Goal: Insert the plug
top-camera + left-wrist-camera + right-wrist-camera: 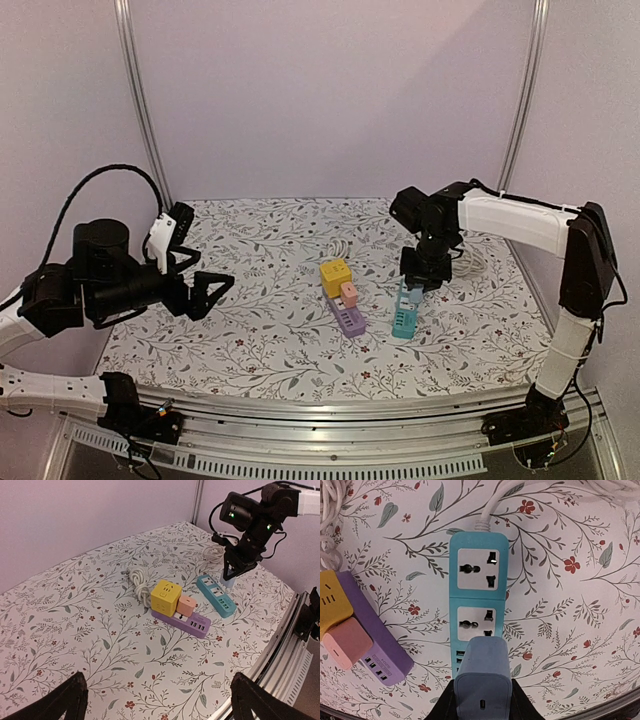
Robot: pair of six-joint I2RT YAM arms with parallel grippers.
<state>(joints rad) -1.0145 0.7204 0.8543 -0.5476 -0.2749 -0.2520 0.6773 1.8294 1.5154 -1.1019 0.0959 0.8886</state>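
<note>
A blue-grey plug [483, 680] is clamped between the fingers of my right gripper [482, 702], which is shut on it. The plug hangs just above the near end of a teal power strip [478, 585] whose two sockets face up with nothing in them. From above, the right gripper [425, 272] points down over the teal strip [405, 318] at the table's right centre. My left gripper [205, 285] hovers open at the left, well away from the strips, nothing between its fingers [75, 695].
A purple power strip [350, 320] lies left of the teal one, carrying a yellow cube adapter [335, 275] and a pink plug [349, 293]. A coiled white cable [137, 582] lies behind them. A metal rail [330, 410] runs along the near edge.
</note>
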